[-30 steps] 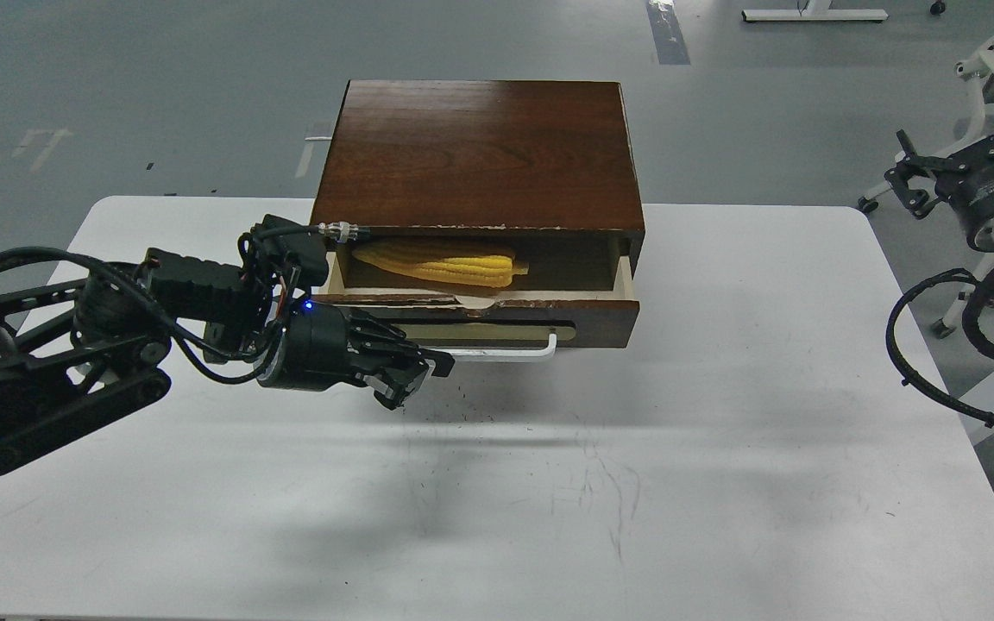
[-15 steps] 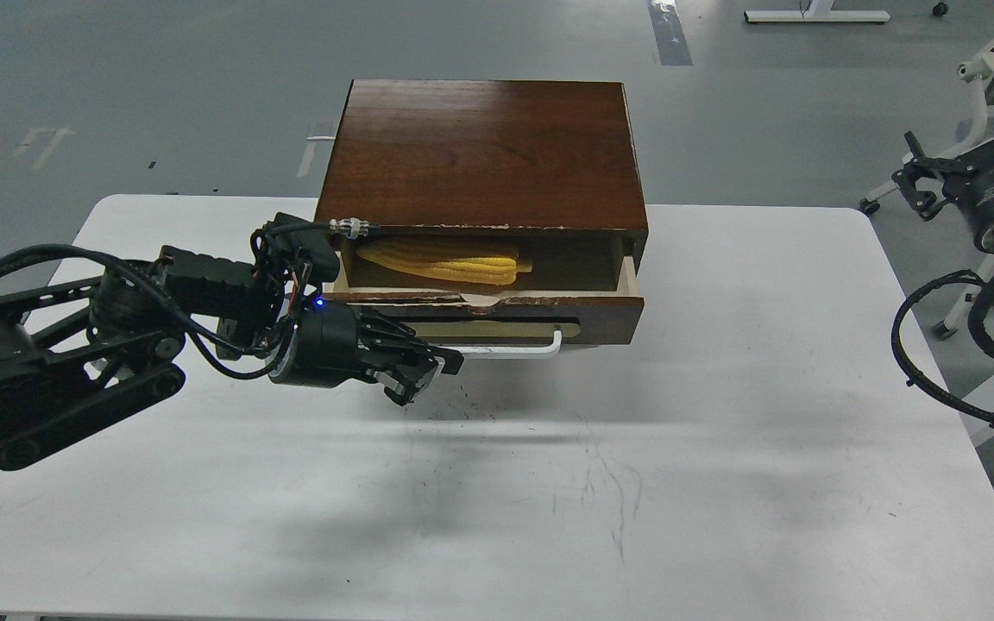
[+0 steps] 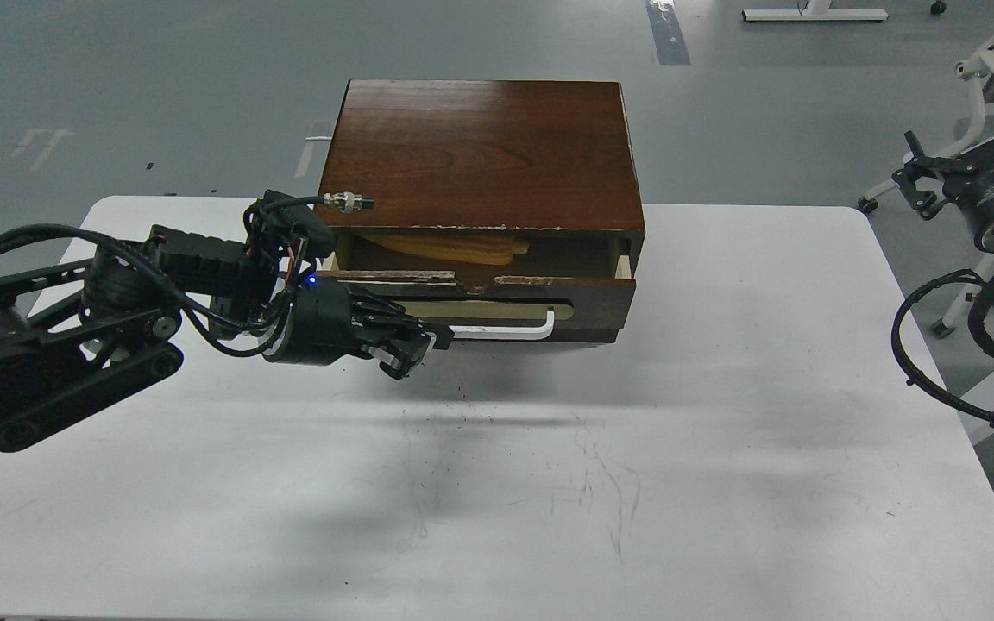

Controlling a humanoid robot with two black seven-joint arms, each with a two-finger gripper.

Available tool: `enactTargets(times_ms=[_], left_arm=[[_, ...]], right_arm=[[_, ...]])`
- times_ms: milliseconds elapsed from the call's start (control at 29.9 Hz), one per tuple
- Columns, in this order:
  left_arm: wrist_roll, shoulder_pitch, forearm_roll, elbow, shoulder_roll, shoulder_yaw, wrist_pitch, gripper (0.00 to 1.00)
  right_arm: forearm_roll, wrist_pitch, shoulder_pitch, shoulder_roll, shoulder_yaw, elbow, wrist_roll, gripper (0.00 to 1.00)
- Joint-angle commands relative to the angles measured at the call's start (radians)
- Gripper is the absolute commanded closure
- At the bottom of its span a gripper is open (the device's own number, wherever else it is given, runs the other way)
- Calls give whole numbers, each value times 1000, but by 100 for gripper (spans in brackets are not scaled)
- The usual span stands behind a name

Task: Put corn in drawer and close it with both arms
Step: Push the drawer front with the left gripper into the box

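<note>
- The pale-lined drawer (image 3: 480, 293) of the dark wooden box is sliding further in, half hiding the yellow corn (image 3: 454, 249).
- The left hand (image 3: 411, 349), nearly closed and empty, is pressing at the drawer's white handle (image 3: 501, 330); closing is nearly done.
- The right hand (image 3: 950, 168) is hanging far off; grip unclear.

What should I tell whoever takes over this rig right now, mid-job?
Left claw: fingers close together, holding nothing, pressed up at the left end of the drawer front beside the white bar handle.
Right claw: parked off the table on the right, away from the job; open or shut unclear.
Corn: inside the drawer, mostly shaded under the dark brown box top.
Done: corn is in the drawer.
Left: a gap remains between drawer front and box, so push it fully shut. The right arm has not joined in.
</note>
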State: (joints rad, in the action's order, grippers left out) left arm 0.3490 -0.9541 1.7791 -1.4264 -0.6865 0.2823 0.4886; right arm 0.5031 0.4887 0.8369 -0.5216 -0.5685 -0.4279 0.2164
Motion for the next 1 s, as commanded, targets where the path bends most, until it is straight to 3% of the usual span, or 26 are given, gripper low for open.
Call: enactTargets(times_ms=[0, 969], left_arm=[[-1, -2, -3, 12, 2, 0, 0, 100], [7, -31, -6, 124, 68, 0, 0, 100]], right_arm=[[0, 0, 1, 2, 1, 0, 0, 0], [0, 0, 1, -1, 3, 1, 0, 0]])
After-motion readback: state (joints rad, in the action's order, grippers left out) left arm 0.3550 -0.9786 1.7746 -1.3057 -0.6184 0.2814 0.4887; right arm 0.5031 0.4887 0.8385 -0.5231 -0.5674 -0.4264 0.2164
